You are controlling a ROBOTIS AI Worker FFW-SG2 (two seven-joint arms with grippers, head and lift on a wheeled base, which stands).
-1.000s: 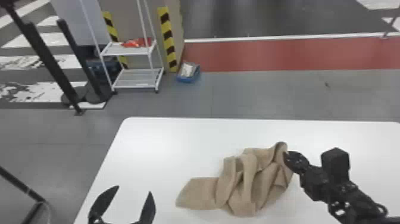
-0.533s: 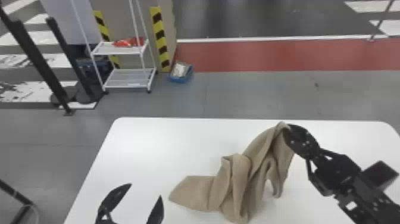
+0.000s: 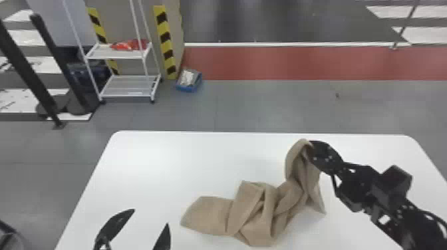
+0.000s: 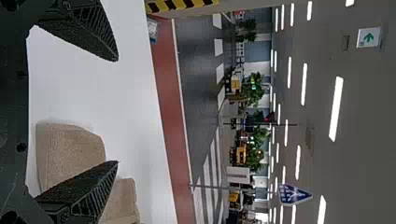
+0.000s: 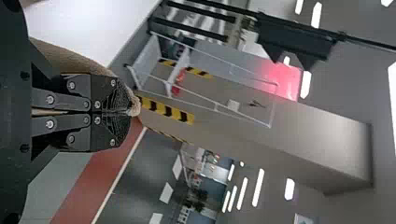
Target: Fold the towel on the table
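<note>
On my left I have the left gripper (image 3: pixel 150 217) over the near part of the white table (image 3: pixel 149 166), its two fingers spread apart with nothing between them. Just right of it, the tan towel (image 3: pixel 211 214) starts in a flatter end on the tabletop, bunches into loose folds, then rises to its far right end, where my right gripper (image 3: pixel 310 152) has its fingers clamped on the cloth.

The towel (image 3: pixel 213 214) is rough, matt cloth, the table (image 3: pixel 166 159) smooth
</note>
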